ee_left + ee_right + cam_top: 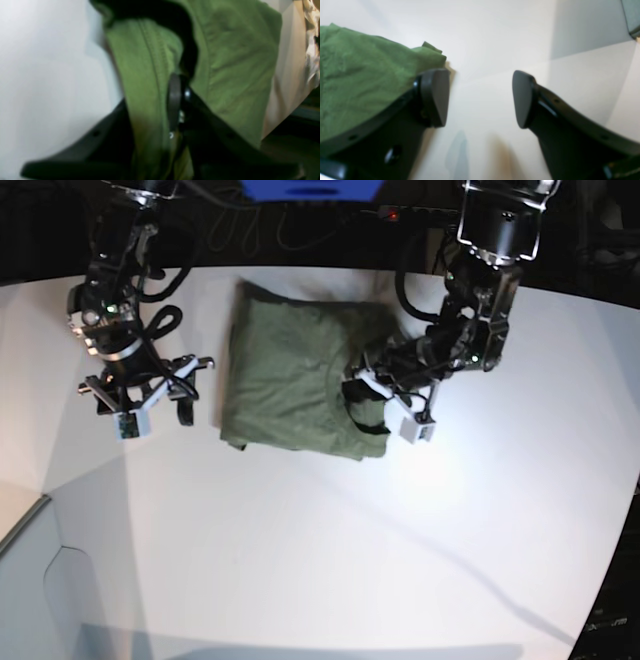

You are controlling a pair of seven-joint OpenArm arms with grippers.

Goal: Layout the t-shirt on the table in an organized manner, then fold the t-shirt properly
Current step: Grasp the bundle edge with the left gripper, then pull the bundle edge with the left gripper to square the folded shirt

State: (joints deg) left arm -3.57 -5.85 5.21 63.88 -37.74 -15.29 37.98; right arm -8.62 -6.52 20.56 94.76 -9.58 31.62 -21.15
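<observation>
While right fingers (480, 98) gape empty, left fingers (175, 105) pinch the t-shirt (290, 375) edge

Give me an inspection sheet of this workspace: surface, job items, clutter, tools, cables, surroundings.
Surface: white table, shadowed in places.
Job's things: green t-shirt lying mostly flat, folded into a rough rectangle.
Clutter: nothing seen.
Tools: left tool pinching the shirt's edge, cloth between its fingers; right tool open, empty, beside the shirt.
Cables: black cables looped along the right arm.
Surroundings: dark background, blue object at the far edge.
</observation>
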